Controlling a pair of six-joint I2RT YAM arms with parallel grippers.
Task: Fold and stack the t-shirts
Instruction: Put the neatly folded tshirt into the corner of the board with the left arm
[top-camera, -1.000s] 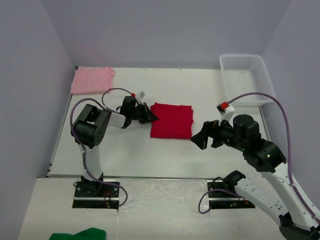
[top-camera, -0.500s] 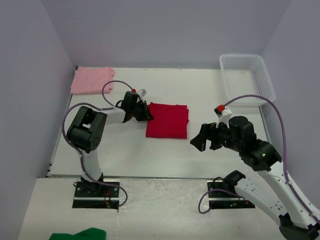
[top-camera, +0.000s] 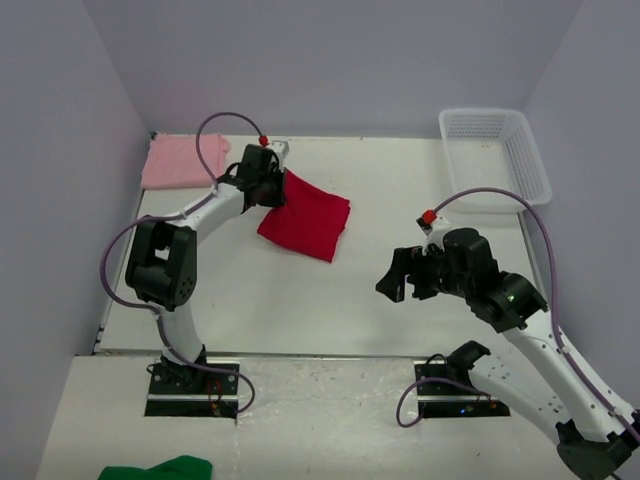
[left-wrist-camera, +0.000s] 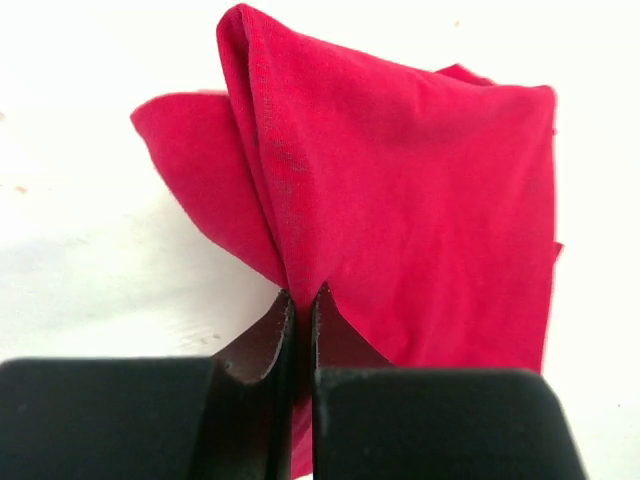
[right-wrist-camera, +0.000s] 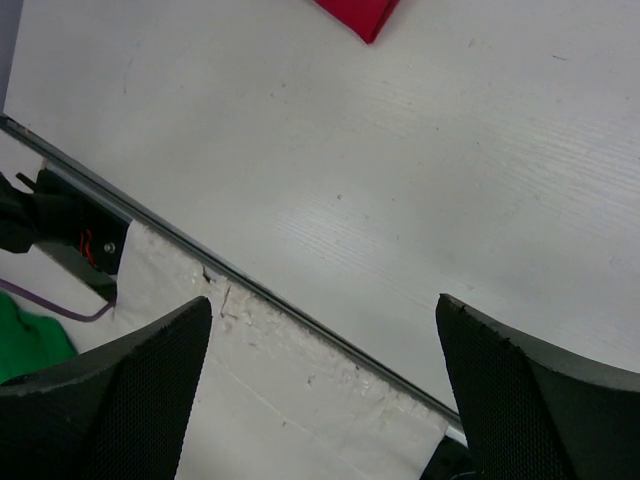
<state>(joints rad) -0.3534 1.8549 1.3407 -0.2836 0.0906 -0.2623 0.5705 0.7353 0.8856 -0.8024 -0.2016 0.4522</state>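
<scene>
My left hand (left-wrist-camera: 301, 303) is pinched shut on the red tee (left-wrist-camera: 410, 190). In its wrist view the two dark jaws meet at lower centre with a fold of cloth nipped between them. The rest of the tee spreads up and to the right from there, its layers bunched at the grip.

From above, that hand sits upper left of centre. The red tee lies slanted just to its right, upper left corner at the jaws, the rest spread on the white surface (top-camera: 330, 300). The held corner is lifted.

The pink tee (top-camera: 182, 160), folded to a small rectangle, lies in the far upper left corner of the surface, near the left hand and apart from the red tee.

My right hand (top-camera: 403, 284) stands wide open at right of centre in the overhead view, pointing left, well apart from the red tee. Its wrist camera looks down on bare surface, with one corner of the red tee at the top edge.

A white mesh basket (top-camera: 530, 160) sits in the upper right corner. A green cloth (top-camera: 160, 468) shows at the bottom left, off the surface
</scene>
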